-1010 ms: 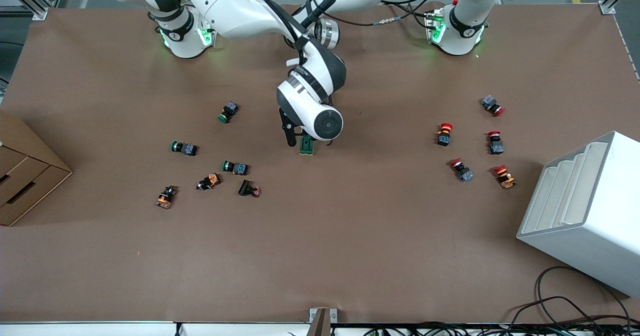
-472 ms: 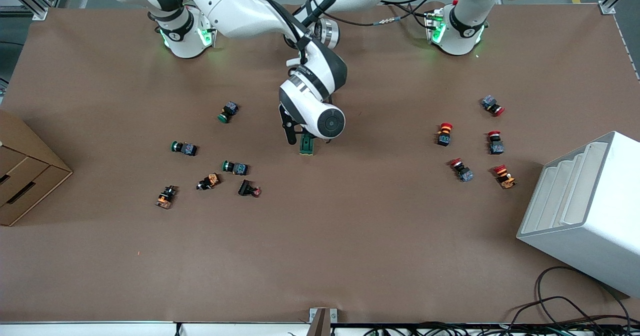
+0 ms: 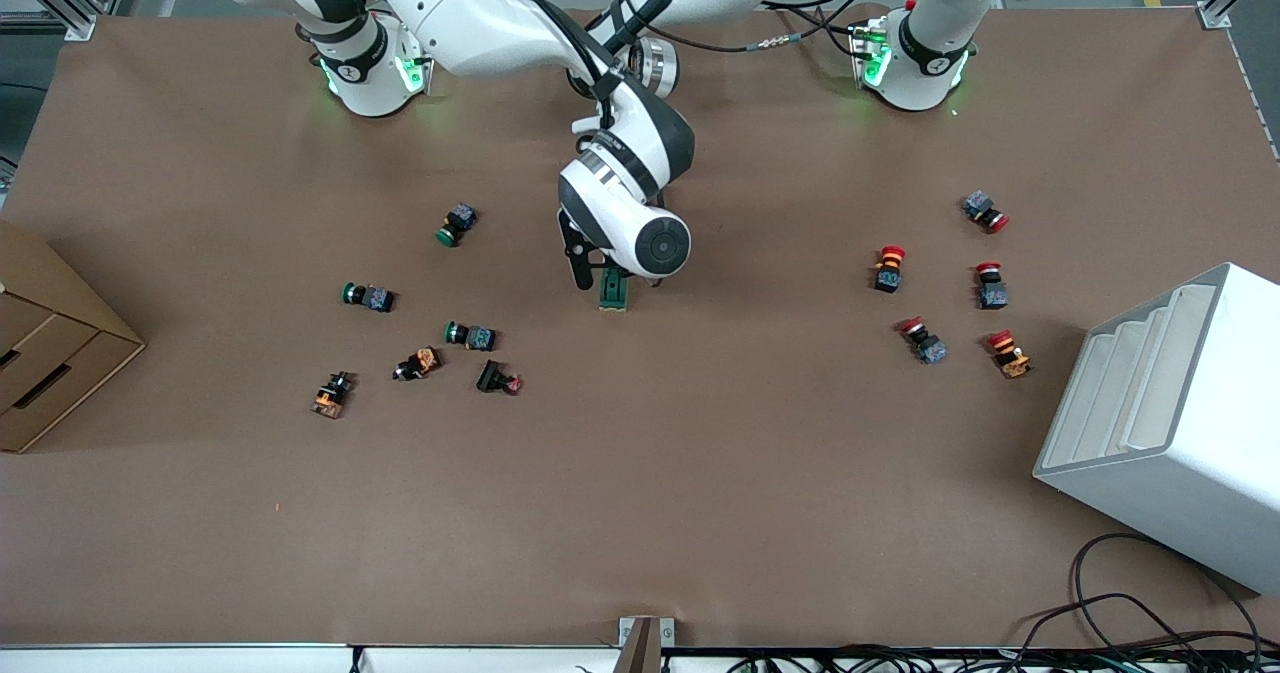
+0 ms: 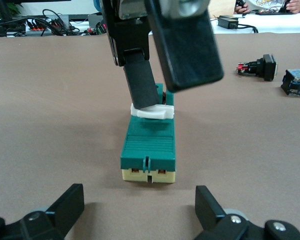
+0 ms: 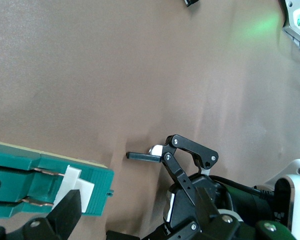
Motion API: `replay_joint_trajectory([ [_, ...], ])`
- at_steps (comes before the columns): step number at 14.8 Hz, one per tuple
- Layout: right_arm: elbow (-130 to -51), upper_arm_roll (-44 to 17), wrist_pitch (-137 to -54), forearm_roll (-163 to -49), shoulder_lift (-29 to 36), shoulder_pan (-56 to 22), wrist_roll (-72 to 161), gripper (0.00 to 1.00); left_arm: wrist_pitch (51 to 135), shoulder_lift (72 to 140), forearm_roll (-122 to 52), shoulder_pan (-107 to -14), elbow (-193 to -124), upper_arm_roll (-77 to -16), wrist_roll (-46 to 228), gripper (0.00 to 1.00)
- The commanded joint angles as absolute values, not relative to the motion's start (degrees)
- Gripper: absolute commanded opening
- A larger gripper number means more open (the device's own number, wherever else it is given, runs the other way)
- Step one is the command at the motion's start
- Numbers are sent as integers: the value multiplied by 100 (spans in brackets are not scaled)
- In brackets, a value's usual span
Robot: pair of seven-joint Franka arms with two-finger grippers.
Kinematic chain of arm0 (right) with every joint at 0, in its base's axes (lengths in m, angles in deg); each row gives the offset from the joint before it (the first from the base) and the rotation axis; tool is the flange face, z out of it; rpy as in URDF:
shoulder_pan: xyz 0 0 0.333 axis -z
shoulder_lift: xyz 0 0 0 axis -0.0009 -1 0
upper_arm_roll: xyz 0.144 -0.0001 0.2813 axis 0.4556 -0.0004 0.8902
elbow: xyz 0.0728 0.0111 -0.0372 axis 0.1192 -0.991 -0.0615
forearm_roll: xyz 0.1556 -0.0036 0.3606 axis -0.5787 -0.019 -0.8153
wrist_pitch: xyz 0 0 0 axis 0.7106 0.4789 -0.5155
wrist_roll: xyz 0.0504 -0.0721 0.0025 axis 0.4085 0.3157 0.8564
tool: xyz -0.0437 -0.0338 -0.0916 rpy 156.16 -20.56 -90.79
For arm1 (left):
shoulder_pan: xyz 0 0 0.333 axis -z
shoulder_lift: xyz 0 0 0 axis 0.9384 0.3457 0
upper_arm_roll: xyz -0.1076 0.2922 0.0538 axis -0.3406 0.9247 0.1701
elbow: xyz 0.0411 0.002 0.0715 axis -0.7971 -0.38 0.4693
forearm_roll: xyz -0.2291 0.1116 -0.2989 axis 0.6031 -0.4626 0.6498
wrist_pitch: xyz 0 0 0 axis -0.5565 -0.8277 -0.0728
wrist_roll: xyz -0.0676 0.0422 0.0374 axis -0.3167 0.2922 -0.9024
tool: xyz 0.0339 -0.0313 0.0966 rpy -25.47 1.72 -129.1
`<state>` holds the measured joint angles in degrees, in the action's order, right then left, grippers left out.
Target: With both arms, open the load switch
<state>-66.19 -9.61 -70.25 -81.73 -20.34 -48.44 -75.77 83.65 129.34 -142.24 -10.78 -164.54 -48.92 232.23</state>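
Load switch (image 3: 613, 293) lay mid-table; right gripper (image 4: 157, 102) had a finger on its white lever (image 4: 152, 112), grip unclear; left gripper (image 4: 140, 212) waited wide open, empty; brace body before levering

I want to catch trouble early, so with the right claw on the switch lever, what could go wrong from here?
1. The right claw has only one finger on the load switch's white lever; it could slip off.
2. The left claw hangs open, not gripping the body, so the switch may slide or tip on the table when the lever is pushed.
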Motion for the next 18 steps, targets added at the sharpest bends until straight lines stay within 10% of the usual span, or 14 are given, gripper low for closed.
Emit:
replay_joint_trajectory([
  [1, -6673, -977, -7017, -8043, -2036, -4909, -7589, 100, 8414, 13013, -13899, -1133, -16238, -4839, 22930, 99],
  [18, -6189, -1065, -6542, -7428, -876, -2556, -2170, 100, 8502, 12934, -12353, -1326, -15061, -4962, 21499, 99],
])
